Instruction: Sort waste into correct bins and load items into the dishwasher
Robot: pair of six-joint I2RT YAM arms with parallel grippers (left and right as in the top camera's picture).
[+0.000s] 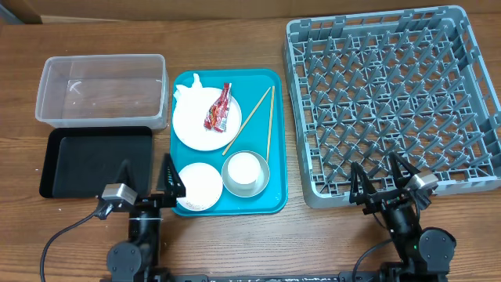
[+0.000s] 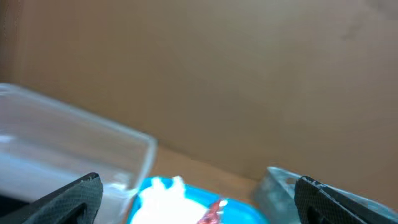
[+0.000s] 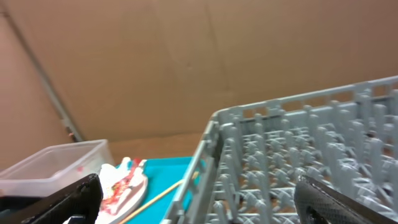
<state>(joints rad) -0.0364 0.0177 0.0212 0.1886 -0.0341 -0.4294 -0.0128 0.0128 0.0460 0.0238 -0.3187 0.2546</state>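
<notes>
Legible text, labels, brands, numbers, signs: we read none in any view.

Item with print: red snack wrapper [image 1: 218,109], lying on the large white plate [image 1: 192,129], well ahead of the left claw [image 1: 147,174] and a little to its right. We see light markings on the red, but they are too small and blurred for us to make out a single letter or figure.

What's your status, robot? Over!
Left gripper open, right gripper open, both empty. Red wrapper on large plate, napkin at its edge. Dish rack unloaded. Nothing in the way.
</notes>
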